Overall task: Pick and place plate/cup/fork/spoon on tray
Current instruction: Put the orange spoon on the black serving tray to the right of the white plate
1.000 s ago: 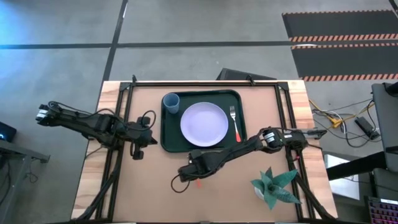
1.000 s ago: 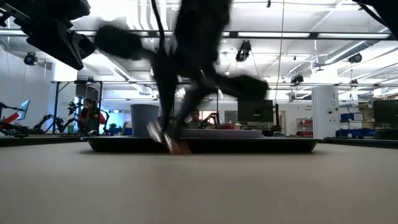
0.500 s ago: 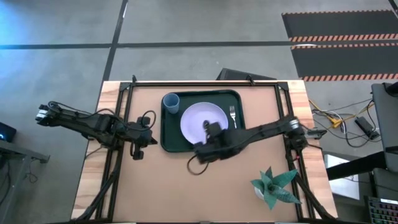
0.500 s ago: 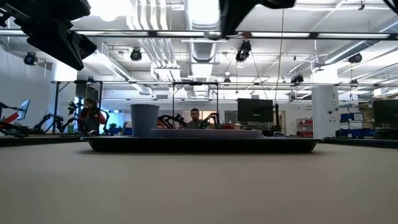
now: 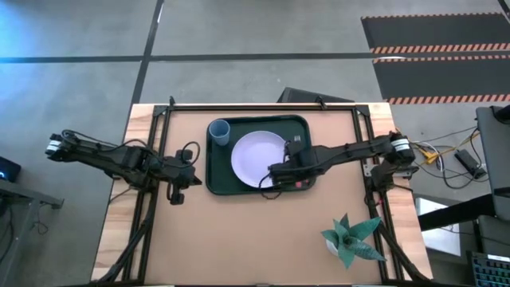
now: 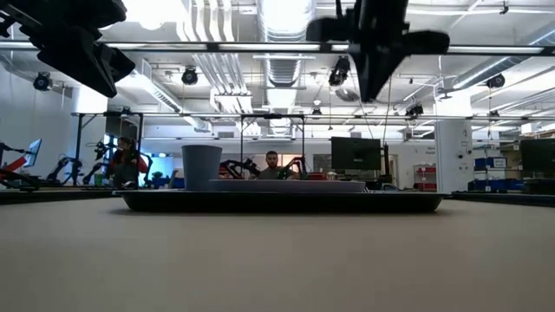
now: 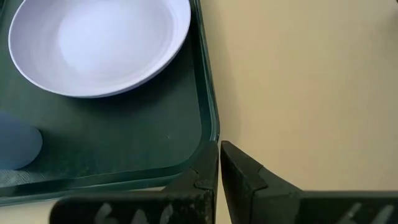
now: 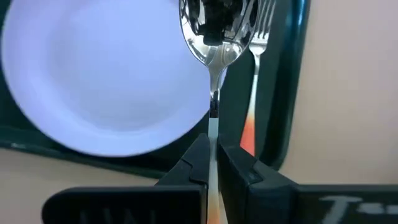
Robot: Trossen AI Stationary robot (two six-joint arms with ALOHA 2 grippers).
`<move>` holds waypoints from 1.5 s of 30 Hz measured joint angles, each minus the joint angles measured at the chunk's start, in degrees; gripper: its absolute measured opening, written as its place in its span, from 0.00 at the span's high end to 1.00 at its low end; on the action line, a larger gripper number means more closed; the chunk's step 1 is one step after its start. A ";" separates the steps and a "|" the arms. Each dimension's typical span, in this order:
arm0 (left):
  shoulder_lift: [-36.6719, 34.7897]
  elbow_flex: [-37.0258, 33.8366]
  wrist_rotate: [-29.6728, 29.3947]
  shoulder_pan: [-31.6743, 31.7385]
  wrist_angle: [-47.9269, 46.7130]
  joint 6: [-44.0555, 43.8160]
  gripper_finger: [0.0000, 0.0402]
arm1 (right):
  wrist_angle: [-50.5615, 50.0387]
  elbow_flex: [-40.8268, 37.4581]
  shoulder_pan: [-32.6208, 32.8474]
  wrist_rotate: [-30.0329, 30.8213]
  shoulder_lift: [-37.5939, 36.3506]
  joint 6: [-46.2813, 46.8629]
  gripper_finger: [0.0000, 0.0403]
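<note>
My right gripper [image 8: 211, 163] hung over the tray [image 5: 215, 182], fingers clamped on the spoon [image 8: 214, 34] above the plate's [image 5: 256, 155] edge, beside the fork [image 8: 260, 37]. The cup [image 5: 219, 131] stood in the tray's corner. My left gripper [image 7: 219, 167] waited closed, empty, just beside the tray above the worktop [image 5: 239, 239]

An overhead camera looked straight down on the whole surface [image 5: 263, 239]. A low camera sat at surface level, facing the room beyond. Each wrist camera peered closely past its own jaws. All four views shared the dark green tray [image 5: 213, 171] and the plate [image 5: 251, 155].
</note>
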 joint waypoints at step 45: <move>0.06 0.01 -0.02 0.00 -0.08 -1.68 1.00 | 38.75 -33.54 -14.12 -9.14 -2.75 -10.62 0.98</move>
